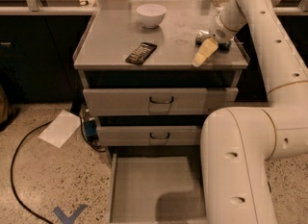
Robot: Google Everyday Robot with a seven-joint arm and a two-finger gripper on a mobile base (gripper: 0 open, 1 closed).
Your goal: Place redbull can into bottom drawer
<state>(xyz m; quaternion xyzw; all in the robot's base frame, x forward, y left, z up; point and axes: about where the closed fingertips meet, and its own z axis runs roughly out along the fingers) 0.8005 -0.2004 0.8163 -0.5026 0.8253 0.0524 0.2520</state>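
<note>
Cabinet top [110, 50]: flat grey metal surface with a low raised rim, upper centre of the frame.
- White bowl [150, 15]: upright, toward the back edge, near the middle.
- Black snack bar: lying flat at an angle, nearer the front.
- Redbull can [202, 36]: right side, partly hidden.
- Gripper [210, 49]: low over the right front corner, at the can.

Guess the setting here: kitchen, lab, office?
Probably an office kitchenette or a lab mock-up of one: a grey metal drawer cabinet with its bottom drawer pulled open, dark counter cabinets behind, speckled floor with a blue tape mark. The gripper sits at the redbull can on the cabinet top.
</note>
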